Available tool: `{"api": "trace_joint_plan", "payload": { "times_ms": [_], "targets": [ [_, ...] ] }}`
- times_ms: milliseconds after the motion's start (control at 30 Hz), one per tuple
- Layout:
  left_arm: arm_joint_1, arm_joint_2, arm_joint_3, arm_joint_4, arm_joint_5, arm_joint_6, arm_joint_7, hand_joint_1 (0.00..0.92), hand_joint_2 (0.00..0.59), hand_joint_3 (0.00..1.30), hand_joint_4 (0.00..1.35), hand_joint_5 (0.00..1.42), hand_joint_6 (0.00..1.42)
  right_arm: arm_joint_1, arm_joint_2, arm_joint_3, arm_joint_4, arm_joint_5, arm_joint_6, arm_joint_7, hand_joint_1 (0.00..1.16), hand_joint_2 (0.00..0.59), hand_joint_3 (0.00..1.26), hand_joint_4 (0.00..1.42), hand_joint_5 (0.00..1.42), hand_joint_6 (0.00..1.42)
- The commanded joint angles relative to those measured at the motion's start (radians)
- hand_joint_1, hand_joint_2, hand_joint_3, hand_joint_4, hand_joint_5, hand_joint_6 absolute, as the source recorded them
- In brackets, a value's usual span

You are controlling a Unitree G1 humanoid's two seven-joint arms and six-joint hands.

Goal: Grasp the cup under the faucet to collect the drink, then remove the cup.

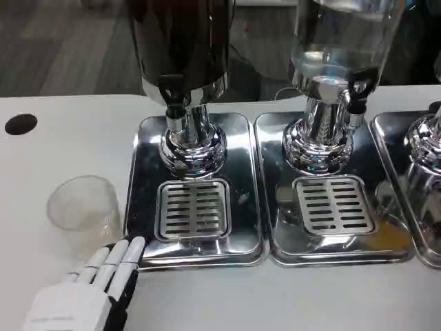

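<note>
cup sits upright on the white bench at near left, just left of the left drip tray, not under any faucet yet. clear thin plastic, looks empty, so probably very light, slightly squashy at the wall, easy to tip or skate on the smooth bench. best hold is likely around the mid wall from the side, gentle squeeze, not the rim. once filled it gets heavier and sloshy, so it should stay upright.

left hand is at the near left edge, just near of the cup, fingers stretched straight toward it, fingertips right by the cup base; contact cannot be told. hand holds nothing, fingers together and extended rather than curled.

counts: one cup, one hand in view. two dispensers seen clearly: dark one on the left, clear one right of it, each with a black faucet. part of a third stand at far right edge. three metal trays, third cut off. two slotted grates. one black round spot on the bench at far left.
</note>
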Motion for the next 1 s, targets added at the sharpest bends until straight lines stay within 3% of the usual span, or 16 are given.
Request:
{"api": "trace_joint_plan", "payload": {
  "times_ms": [33, 1000],
  "targets": [
    [0.001, -0.004, -0.003, -0.007, -0.006, -0.005, 0.016, 0.0, 0.059, 0.03, 0.0, 0.09, 0.19, 0.006, 0.006, -0.011, -0.013, 0.009, -0.007, 0.007, 0.36, 0.455, 0.17, 0.0, 0.0, 0.0],
    [-0.006, 0.003, 0.015, 0.011, -0.05, -0.017, 0.029, 0.0, 0.059, 0.04, 0.0, 0.08, 0.19, 0.004, 0.016, -0.006, -0.014, 0.009, -0.009, 0.006, 0.35, 0.455, 0.17, 0.0, 0.0, 0.0]
  ]
}}
